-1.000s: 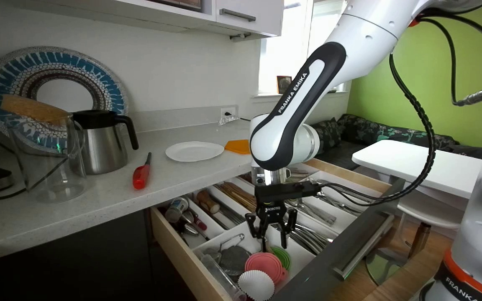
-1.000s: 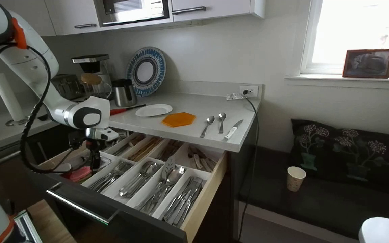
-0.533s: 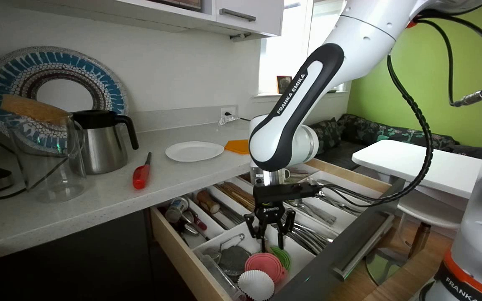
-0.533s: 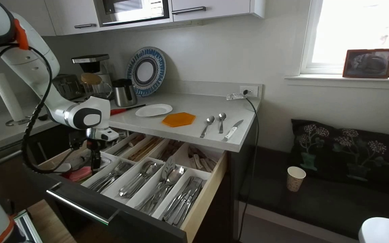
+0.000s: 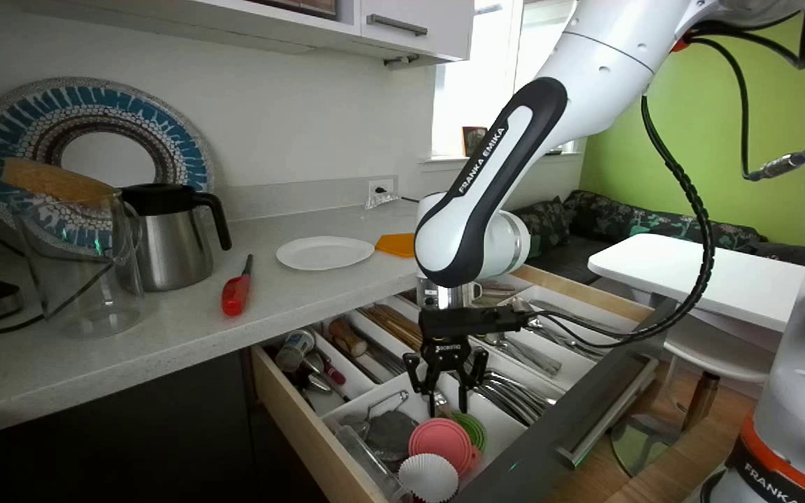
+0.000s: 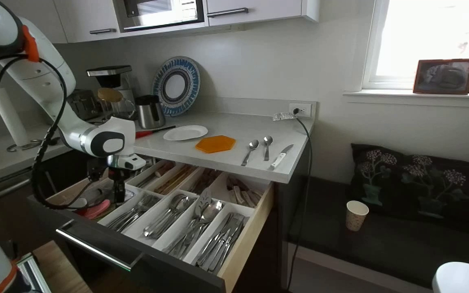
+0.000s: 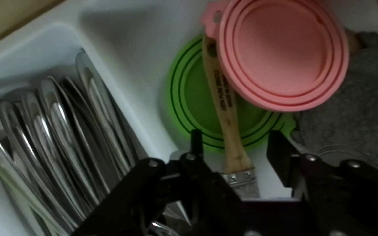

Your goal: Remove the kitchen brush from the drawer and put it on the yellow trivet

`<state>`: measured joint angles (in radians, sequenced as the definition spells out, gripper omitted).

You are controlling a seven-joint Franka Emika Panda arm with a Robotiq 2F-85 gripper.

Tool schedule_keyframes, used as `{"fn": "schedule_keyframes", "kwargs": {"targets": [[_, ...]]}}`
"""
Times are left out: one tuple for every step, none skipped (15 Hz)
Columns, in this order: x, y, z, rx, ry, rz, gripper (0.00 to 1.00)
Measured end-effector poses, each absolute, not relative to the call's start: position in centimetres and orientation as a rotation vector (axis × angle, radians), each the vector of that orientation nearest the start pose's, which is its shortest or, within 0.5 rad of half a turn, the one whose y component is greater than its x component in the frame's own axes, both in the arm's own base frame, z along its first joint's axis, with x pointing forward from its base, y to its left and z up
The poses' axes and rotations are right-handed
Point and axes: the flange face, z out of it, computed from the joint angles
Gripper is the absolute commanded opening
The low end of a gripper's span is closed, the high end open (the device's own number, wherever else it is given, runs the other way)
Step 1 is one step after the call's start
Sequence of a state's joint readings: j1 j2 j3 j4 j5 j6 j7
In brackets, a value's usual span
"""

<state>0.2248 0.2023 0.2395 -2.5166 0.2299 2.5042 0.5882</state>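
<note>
Your flat, wooden-handled kitchen brush (image 7: 231, 131) is lying in the light-wood drawer (image 5: 312, 436), across a round green ridged disc (image 7: 192, 101). A round pink ridged disc (image 7: 281, 55) overlaps its handle end, kinda in your way. White divider wall (image 7: 120, 86) is close left in your wrist view. Long axis runs nearly up-down there, metal collar (image 7: 240, 178) toward your black gripper (image 7: 235, 134), jaws spread apart, brush showing between.

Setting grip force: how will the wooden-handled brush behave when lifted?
The brush is probably stiff and light, given its slim wooden handle. Its metal ferrule may make that end heavier, so it could tilt. The pink disc overlapping it in view could snag.
</note>
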Motion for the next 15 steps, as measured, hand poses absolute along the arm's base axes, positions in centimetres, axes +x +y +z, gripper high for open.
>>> {"fn": "schedule_keyframes", "kwargs": {"targets": [[39.3, 20.0, 18.6, -3.038, 0.497, 0.41, 0.41], [39.2, 20.1, 18.4, -3.038, 0.497, 0.412, 0.3], [39.2, 20.1, 18.3, -3.038, 0.497, 0.41, 0.24], [39.3, 20.1, 18.3, -3.037, 0.497, 0.408, 0.16], [39.4, 20.1, 18.4, -3.036, 0.498, 0.404, 0.08], [39.5, 20.1, 18.5, -3.035, 0.5, 0.399, 0.0], [39.6, 20.0, 18.6, -3.034, 0.501, 0.397, 0.03], [39.6, 20.0, 18.6, -3.034, 0.502, 0.396, 0.05], [39.6, 20.0, 18.7, -3.034, 0.502, 0.394, 0.05], [39.6, 20.1, 18.7, -3.034, 0.501, 0.392, 0.05], [39.7, 20.1, 18.9, -3.033, 0.499, 0.387, 0.05], [39.8, 20.1, 19.2, -3.032, 0.498, 0.375, 0.05], [39.9, 20.1, 19.7, -3.03, 0.493, 0.359, 0.05], [40.0, 20.2, 20.4, -3.028, 0.486, 0.337, 0.05], [40.0, 20.2, 21.2, -3.026, 0.479, 0.307, 0.05]]}}
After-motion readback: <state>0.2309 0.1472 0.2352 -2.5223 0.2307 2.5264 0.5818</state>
